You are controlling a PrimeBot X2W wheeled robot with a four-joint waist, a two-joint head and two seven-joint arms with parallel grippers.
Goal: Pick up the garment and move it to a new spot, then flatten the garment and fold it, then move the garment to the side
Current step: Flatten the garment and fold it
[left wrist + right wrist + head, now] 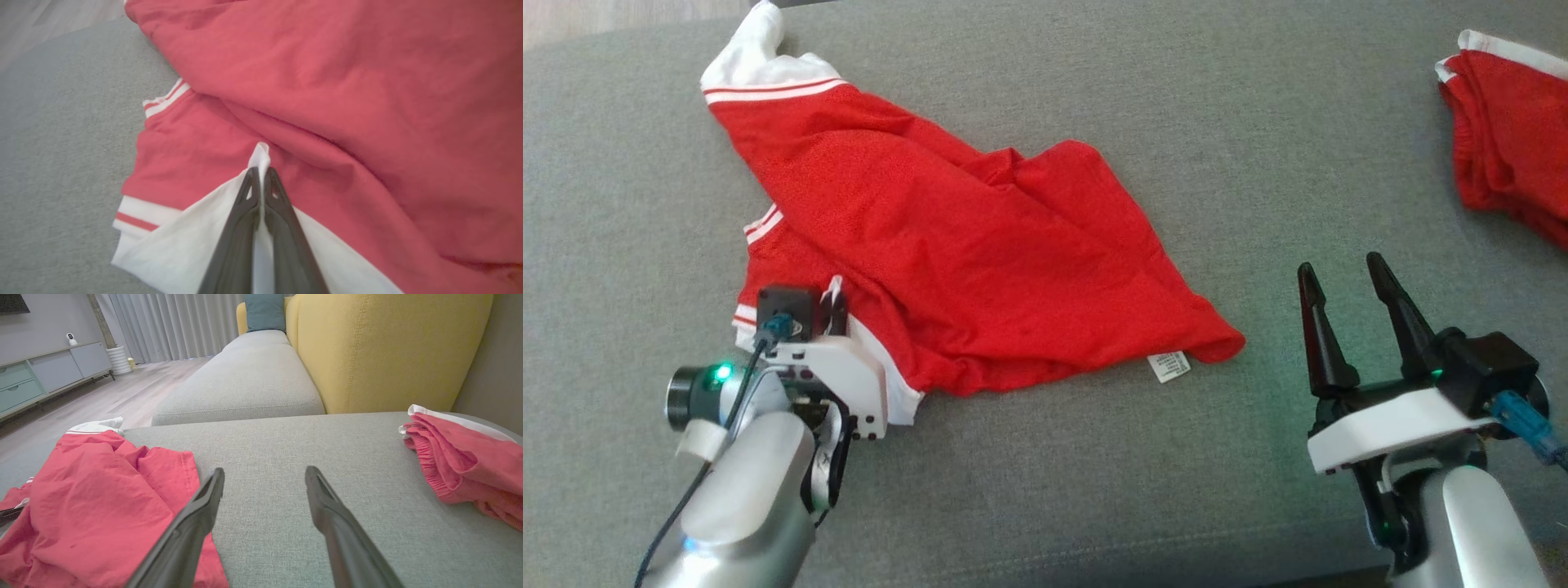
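Observation:
A red garment with white trim (947, 245) lies crumpled across the left and middle of the grey cushion (1258, 147). My left gripper (832, 304) sits at the garment's near-left corner, over its white panel. In the left wrist view the left gripper (260, 173) is shut, with a fold of the garment's white panel (192, 241) pinched between its fingers. My right gripper (1343, 282) hovers open to the right of the garment, above bare cushion, holding nothing. The right wrist view shows the right gripper (263, 477) wide open, with the red garment (94, 498) at its left.
A second red garment (1515, 139) with white trim lies bunched at the far right edge of the cushion. A white care label (1170, 366) sticks out from the first garment's near hem. Beyond the cushion stand a yellow sofa back (380, 347) and a grey seat (245, 384).

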